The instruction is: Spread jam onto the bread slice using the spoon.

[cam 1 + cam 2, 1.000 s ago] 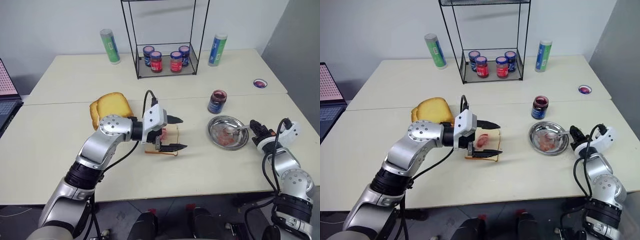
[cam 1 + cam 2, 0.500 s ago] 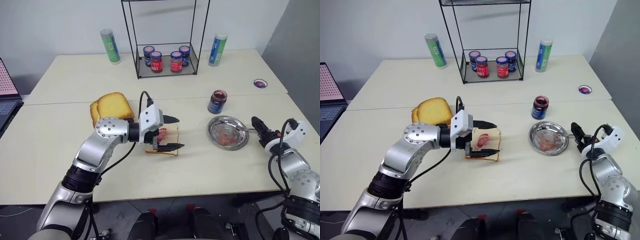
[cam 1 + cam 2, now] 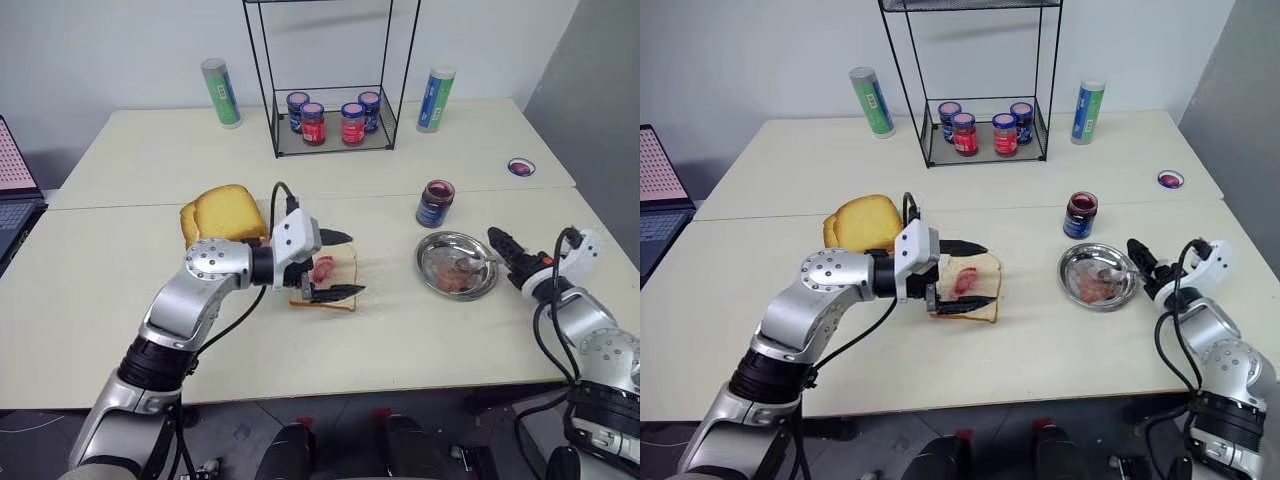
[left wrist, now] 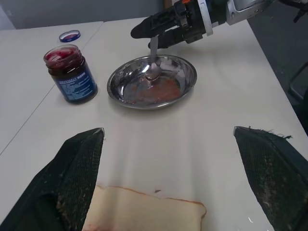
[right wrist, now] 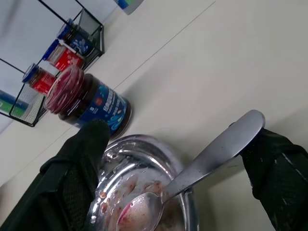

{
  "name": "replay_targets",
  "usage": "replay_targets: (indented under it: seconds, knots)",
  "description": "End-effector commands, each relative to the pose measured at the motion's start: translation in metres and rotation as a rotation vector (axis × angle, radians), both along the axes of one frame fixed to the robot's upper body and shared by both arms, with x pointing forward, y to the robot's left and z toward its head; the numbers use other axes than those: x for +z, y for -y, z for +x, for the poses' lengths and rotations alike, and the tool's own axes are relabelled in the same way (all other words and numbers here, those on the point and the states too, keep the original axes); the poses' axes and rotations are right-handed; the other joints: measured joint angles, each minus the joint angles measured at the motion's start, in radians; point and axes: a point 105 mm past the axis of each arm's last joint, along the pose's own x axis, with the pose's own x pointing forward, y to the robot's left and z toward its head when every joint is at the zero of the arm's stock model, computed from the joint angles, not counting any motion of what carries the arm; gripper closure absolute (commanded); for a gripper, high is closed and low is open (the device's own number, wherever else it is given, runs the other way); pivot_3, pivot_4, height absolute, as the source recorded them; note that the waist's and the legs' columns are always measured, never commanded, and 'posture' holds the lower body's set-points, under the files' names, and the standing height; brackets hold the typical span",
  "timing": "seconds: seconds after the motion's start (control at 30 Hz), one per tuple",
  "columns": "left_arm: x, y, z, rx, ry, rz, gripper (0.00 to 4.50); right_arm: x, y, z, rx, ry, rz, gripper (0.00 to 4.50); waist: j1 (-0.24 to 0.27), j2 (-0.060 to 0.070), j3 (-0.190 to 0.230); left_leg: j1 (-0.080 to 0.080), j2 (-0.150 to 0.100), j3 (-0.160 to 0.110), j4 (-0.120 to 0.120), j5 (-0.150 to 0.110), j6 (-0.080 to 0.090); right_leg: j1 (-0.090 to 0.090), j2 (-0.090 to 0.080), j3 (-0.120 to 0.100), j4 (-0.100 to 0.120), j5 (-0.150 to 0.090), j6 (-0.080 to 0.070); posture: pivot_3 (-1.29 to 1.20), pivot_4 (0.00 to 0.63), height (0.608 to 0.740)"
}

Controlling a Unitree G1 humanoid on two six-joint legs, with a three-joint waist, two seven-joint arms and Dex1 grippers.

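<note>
Both arms are built of rounded silver-grey metal segments joined by black collars. The left arm (image 3: 195, 300) carries a large disc-shaped joint cap ringed with small screws, and a black cable loops from its forearm up to a white, boxy wrist housing. The left gripper (image 3: 338, 264) has 2 slim black pointed fingers (image 4: 79, 163) whose inner pads show a coarse woven texture. The right arm (image 3: 590, 350) ends in a white rounded wrist module with an orange band and black cables; the right gripper (image 3: 503, 246) is black too.
</note>
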Motion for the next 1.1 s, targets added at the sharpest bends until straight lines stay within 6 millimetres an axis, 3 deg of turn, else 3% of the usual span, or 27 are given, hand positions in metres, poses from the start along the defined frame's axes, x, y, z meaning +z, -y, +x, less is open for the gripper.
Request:
replay_targets:
  seconds: [0.03, 0.23, 0.7, 0.97, 1.1]
  knots:
    - [0.012, -0.002, -0.005, 0.001, 0.049, -0.014, 0.00, 0.022, -0.008, 0.002, 0.034, 0.080, 0.002, 0.01, 0.000, 0.000, 0.000, 0.000, 0.000, 0.000, 0.000, 0.000, 0.000, 0.000, 0.000, 0.000, 0.000, 0.000, 0.000, 0.00, 0.150, 0.740]
    - [0.011, -0.005, -0.005, 0.014, 0.048, -0.012, 0.00, 0.022, -0.010, 0.001, 0.055, 0.075, -0.020, 0.01, 0.000, 0.000, 0.000, 0.000, 0.000, 0.000, 0.000, 0.000, 0.000, 0.000, 0.000, 0.000, 0.000, 0.000, 0.000, 0.00, 0.150, 0.740]
    - [0.010, -0.006, -0.005, 0.021, 0.047, -0.009, 0.00, 0.019, -0.024, -0.006, 0.185, 0.072, -0.332, 0.01, 0.000, 0.000, 0.000, 0.000, 0.000, 0.000, 0.000, 0.000, 0.000, 0.000, 0.000, 0.000, 0.000, 0.000, 0.000, 0.00, 0.150, 0.740]
    - [0.011, -0.006, -0.005, 0.024, 0.048, -0.009, 0.00, 0.018, -0.021, -0.006, 0.187, 0.075, -0.399, 0.01, 0.001, 0.000, 0.000, 0.000, 0.000, 0.000, 0.000, 0.000, 0.000, 0.000, 0.000, 0.000, 0.000, 0.000, 0.000, 0.00, 0.150, 0.740]
    - [0.012, -0.006, -0.004, 0.025, 0.050, -0.009, 0.00, 0.018, -0.020, -0.009, 0.219, 0.077, -0.524, 0.01, 0.002, 0.000, 0.000, 0.000, 0.000, 0.000, 0.001, 0.000, 0.000, 0.000, 0.000, 0.000, 0.000, 0.000, 0.000, 0.00, 0.150, 0.740]
